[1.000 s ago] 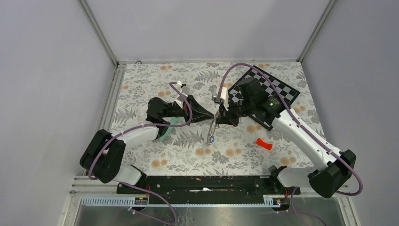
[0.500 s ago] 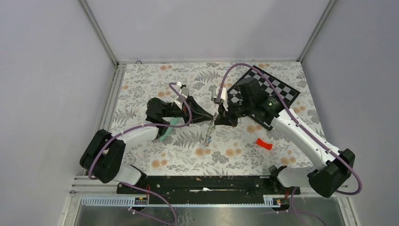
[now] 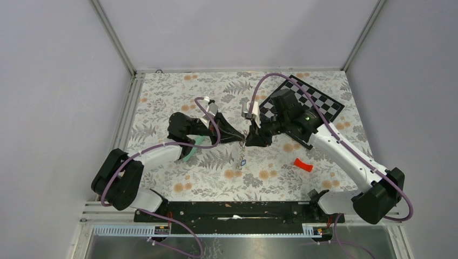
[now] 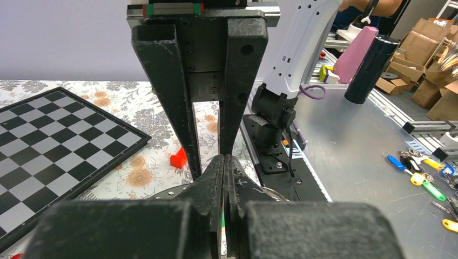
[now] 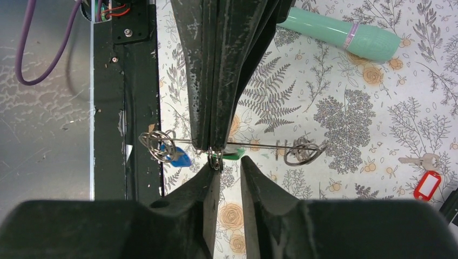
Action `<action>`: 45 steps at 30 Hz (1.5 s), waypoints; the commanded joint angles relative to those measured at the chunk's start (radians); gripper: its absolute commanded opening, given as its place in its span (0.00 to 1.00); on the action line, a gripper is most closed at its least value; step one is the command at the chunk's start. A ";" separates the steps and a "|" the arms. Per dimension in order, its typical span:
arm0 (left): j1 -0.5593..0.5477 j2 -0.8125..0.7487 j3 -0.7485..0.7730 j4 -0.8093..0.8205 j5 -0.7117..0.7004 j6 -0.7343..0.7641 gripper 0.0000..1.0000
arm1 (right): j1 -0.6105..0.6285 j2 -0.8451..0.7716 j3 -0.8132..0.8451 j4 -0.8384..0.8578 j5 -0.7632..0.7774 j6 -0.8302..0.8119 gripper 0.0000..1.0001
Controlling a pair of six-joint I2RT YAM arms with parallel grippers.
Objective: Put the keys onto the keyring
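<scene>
Since a second ago our right gripper (image 5: 229,163) has let its fingers part, and the blue-tagged key (image 3: 242,162) has swung from a slant to hang nearly straight down in the middle of the overhead view. Our left gripper (image 5: 212,141) has moved a little. Its fingers are pressed together on the thin wire of the keyring (image 5: 259,144), held lifted off the surface (image 3: 178,97) and seen edge-on across the middle of the right wrist view. The blue-tagged key and a green-tagged key (image 5: 233,154) already hang from that wire. The right fingers stand a little apart with nothing between them. A small metal loop (image 5: 215,159) sits right at one fingertip, and we cannot tell whether it touches.

We judge the step in hand to be the release after threading a key onto the ring. At least one key is left: the red-tagged key (image 5: 426,184) lies on the surface at the lower right of the right wrist view, well apart from the ring and far below the mint-green tube (image 5: 345,33) at the upper right. Next we would draw the right gripper back clear of the wire without snagging the loop, then go for the red-tagged key. Meanwhile the left gripper should hold the keyring steady with its opening within reach.
</scene>
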 commanded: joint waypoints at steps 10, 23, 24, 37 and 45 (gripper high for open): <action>-0.017 -0.027 -0.010 0.102 -0.024 -0.026 0.00 | -0.002 -0.101 0.020 0.024 0.005 -0.052 0.36; -0.015 -0.008 -0.010 0.122 -0.069 -0.053 0.00 | -0.003 -0.099 -0.019 0.060 -0.035 -0.028 0.31; -0.015 -0.008 -0.012 0.121 -0.070 -0.052 0.00 | -0.002 -0.098 -0.020 0.065 -0.036 -0.022 0.30; -0.014 -0.015 -0.018 0.099 -0.077 -0.035 0.00 | -0.001 -0.082 -0.026 0.100 -0.055 0.013 0.08; -0.001 -0.026 -0.024 0.091 -0.082 -0.026 0.00 | -0.002 -0.089 -0.005 0.059 0.028 -0.027 0.00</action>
